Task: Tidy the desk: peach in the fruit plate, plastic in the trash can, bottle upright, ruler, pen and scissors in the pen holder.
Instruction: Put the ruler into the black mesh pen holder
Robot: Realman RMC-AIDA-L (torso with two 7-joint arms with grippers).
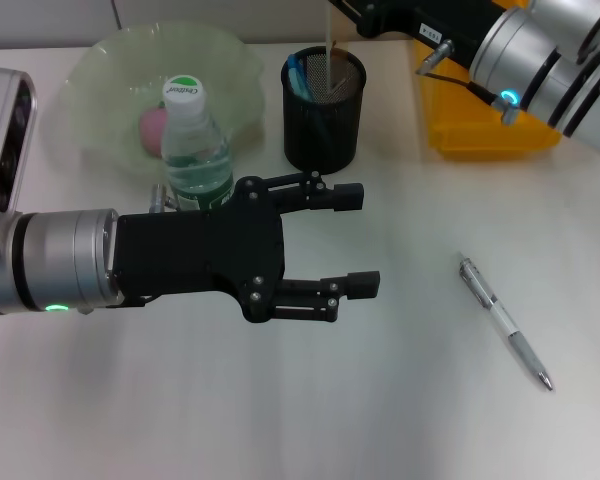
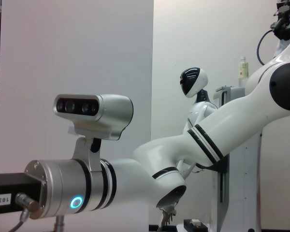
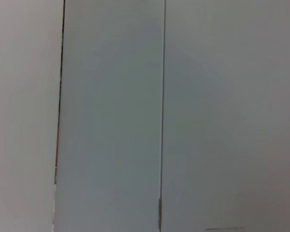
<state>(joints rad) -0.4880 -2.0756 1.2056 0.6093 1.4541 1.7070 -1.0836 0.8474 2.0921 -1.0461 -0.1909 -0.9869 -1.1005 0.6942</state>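
A tidy-up is nearing its end on the white desk (image 1: 400, 400), taking the black mesh pen holder (image 1: 323, 110) as landmark. Just to its left, the peach (image 1: 152, 128) is sitting in the pale green fruit plate (image 1: 100, 70), and the water bottle (image 1: 193, 150) is standing upright at the plate's near rim, so both steps look done. The holder is carrying blue-handled items, and a pale flat strip, probably the ruler (image 1: 326, 40), is standing straight up out of it beneath the right gripper (image 1: 348, 12), which is hovering just above the holder's mouth; whether its fingers are parted or closed cannot be told, as they run out of the head view. The yellow bin (image 1: 480, 120), presumably the trash can, is sitting just right of the holder under the right arm; no loose plastic is showing on the desk.

The pen (image 1: 503, 320) is the clear leftover, lying well in front of and to the right of the holder on bare desk. The left gripper (image 1: 360, 240) is hanging in front of the holder, jaws spread wide and holding nothing. By this reading, open desk is surrounding the pen on all sides, giving an unobstructed approach; the bottle, just behind the left gripper, is the thing to avoid knocking.
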